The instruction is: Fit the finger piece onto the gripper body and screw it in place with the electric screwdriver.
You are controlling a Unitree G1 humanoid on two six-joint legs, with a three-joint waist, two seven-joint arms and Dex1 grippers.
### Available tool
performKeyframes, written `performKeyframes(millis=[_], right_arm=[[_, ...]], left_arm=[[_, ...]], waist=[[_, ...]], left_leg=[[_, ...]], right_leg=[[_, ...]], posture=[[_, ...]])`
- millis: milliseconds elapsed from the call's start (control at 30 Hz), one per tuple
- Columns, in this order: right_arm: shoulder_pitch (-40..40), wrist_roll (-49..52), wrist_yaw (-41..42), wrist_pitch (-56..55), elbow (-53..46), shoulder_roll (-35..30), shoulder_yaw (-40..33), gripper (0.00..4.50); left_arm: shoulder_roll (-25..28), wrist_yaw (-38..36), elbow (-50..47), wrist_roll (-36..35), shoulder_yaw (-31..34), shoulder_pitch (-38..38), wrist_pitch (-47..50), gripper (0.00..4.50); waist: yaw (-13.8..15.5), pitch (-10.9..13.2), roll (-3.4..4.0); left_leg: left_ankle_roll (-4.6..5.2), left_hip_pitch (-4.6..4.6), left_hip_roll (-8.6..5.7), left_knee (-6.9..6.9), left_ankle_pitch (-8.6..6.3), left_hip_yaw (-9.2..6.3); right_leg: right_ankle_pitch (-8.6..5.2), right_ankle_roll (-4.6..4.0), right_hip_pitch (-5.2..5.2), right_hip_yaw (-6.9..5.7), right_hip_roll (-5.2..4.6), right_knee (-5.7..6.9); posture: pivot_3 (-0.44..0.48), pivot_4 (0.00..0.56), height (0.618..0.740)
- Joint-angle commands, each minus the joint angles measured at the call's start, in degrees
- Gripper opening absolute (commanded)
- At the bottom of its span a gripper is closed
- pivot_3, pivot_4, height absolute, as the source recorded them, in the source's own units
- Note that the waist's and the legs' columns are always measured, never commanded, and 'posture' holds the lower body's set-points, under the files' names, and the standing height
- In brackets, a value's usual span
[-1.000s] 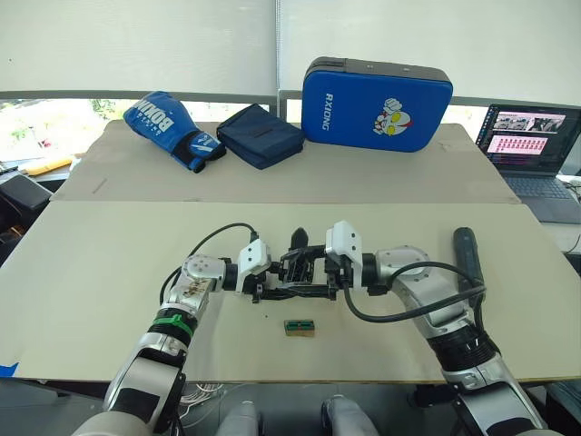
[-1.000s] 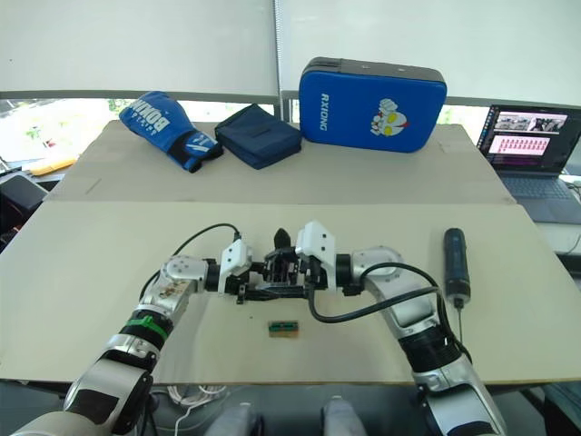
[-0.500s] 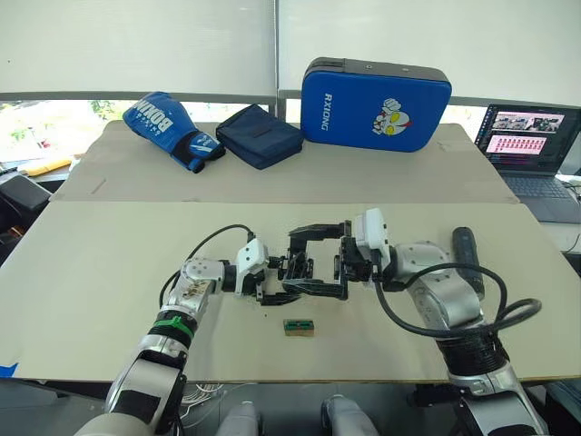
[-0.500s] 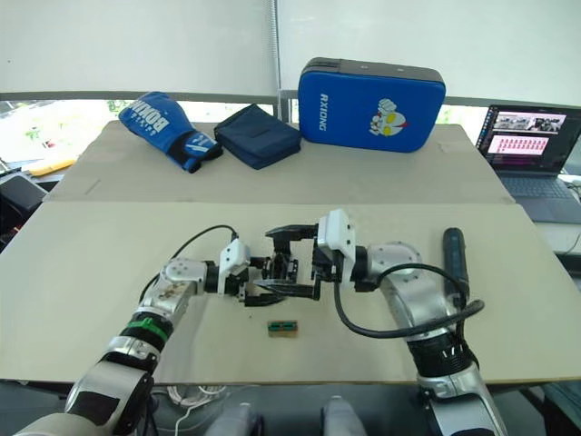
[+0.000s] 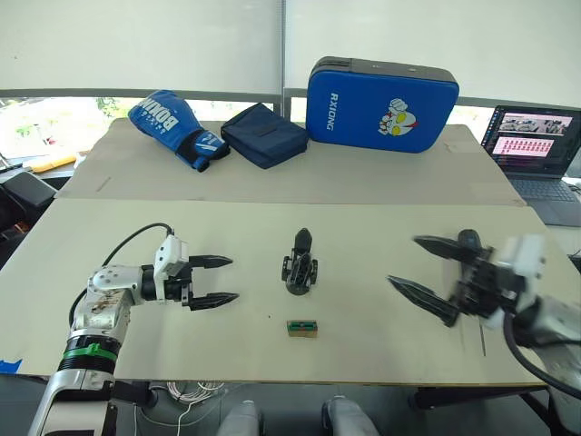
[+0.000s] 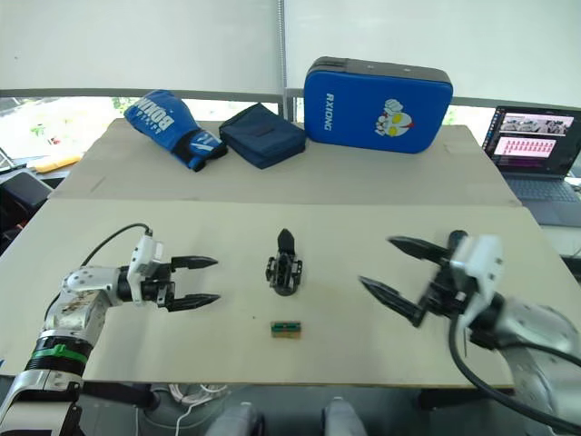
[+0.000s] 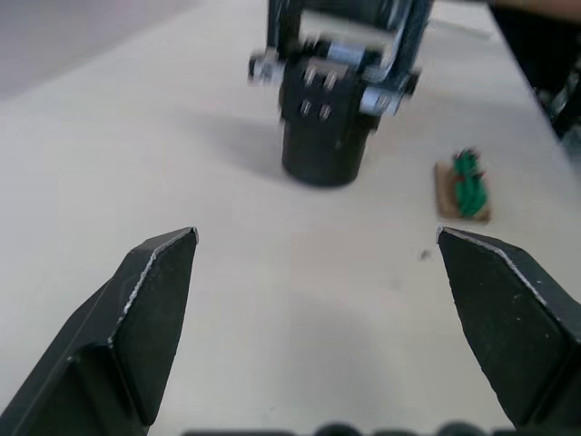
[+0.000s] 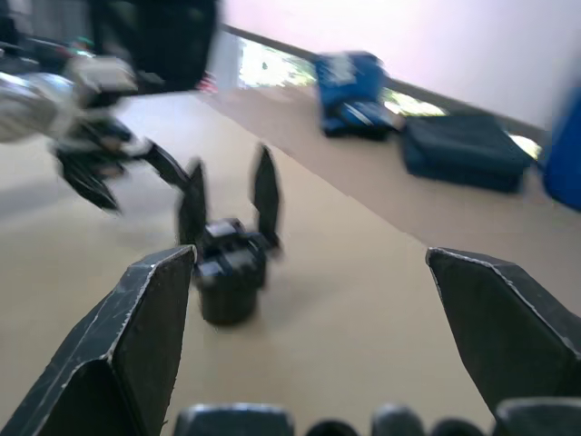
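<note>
A chunky black gripper body [image 5: 300, 270] stands alone mid-table with its pointed black finger piece [image 5: 302, 240] upright, left gripper [image 5: 211, 279] and right gripper [image 5: 427, 278] wide open and empty either side, probably freeing the right for the screwdriver.

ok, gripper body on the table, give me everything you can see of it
The gripper body is a small chunky black block with silvery metal bits, likely screws, on its upper part. It stands upright on the tan table near the middle, with black pointed finger pieces rising from its top. Nothing holds it: the left tool and right tool are both open and apart from it. A small green-topped block lies nearby, not touching.
</note>
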Motion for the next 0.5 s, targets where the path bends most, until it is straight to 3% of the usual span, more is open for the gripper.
performKeyframes(millis=[33,200,300,400,500], right_arm=[[9.1,-2.1,-1.4,-6.0,-1.3,3.9,-9.8,4.5],[21.8,-3.5,-6.6,-11.3,-1.2,15.2,-15.7,4.5],[23.2,-0.6,-13.3,-9.6,-3.4,19.1,-16.5,4.5],[22.6,-0.5,-16.4,-7.8,-5.3,17.6,-15.0,4.5],[18.0,0.8,-22.8,-0.1,-6.0,11.3,-14.3,4.5]], left_arm=[[1.2,2.0,-7.0,-5.0,3.8,0.6,4.1,4.46],[2.5,3.0,-13.8,-8.5,4.7,1.3,9.0,4.46],[3.1,4.0,-15.8,-9.9,5.4,0.7,10.5,4.46],[3.3,4.2,-18.9,-11.2,4.6,0.1,12.6,4.46],[2.8,4.3,-21.3,-11.7,3.2,-0.8,13.8,4.46]], waist=[[0.0,0.0,0.02],[-0.9,-0.1,0.13],[-1.6,-0.1,0.16],[-2.0,-0.1,0.17],[-2.1,-0.1,0.17]], left_leg=[[0.0,0.01,0.0,-0.01,0.0,0.0],[-0.01,0.15,0.1,-0.19,0.0,0.06],[-0.01,0.2,0.17,-0.2,0.0,0.16],[-0.01,0.28,0.19,-0.21,0.0,0.31],[-0.01,0.29,0.16,-0.21,0.0,0.35]], right_leg=[[0.0,0.0,0.0,0.0,0.0,0.02],[-0.27,0.29,0.05,0.07,0.08,0.02],[-0.35,0.29,0.04,0.19,0.12,0.01],[-0.36,0.3,0.03,0.33,0.12,0.05],[-0.37,0.31,0.04,0.37,0.15,0.04]], posture=[[0.0,0.15,0.74],[0.0,0.15,0.74],[0.0,0.15,0.74],[0.0,0.15,0.74],[0.0,0.15,0.74]])
